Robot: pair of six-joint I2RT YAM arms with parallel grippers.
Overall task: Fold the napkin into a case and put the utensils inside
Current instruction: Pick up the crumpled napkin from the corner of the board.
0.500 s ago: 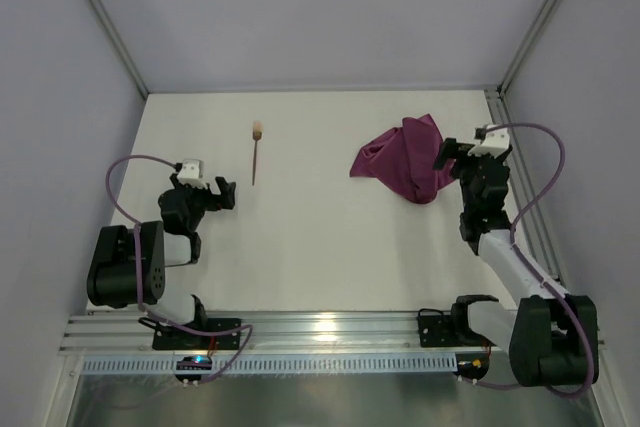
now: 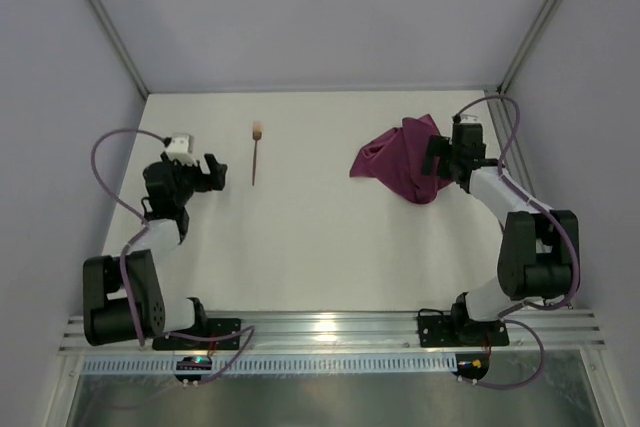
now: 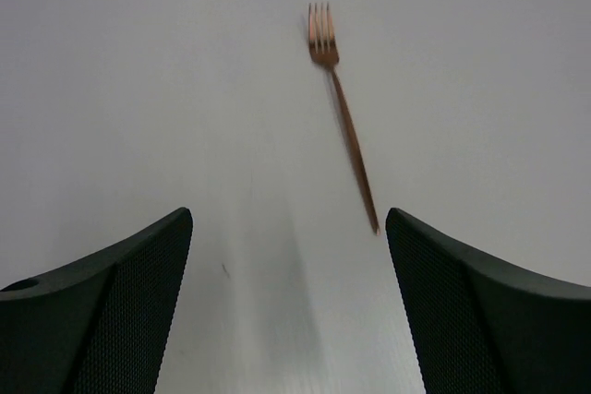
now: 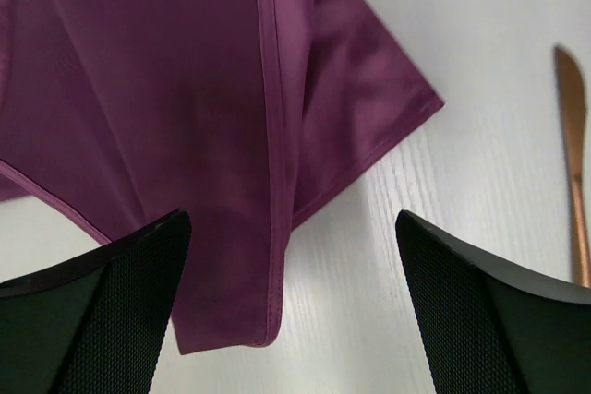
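Raised the left arm a little and lowered the right since a moment ago: left claw [image 2: 212, 172] wide open and empty just short of the fork [image 2: 256, 155], right claw [image 2: 432, 155] wide open and empty over the hem of the crumpled napkin [image 2: 405, 157] at the table's [image 2: 330, 237] far right, copper knife [image 4: 574, 163] just beside it. Looks like approach only, with no folding begun.

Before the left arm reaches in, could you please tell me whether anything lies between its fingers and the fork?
Nothing visible does: only bare table separates the open left fingers from the fork lying just ahead.
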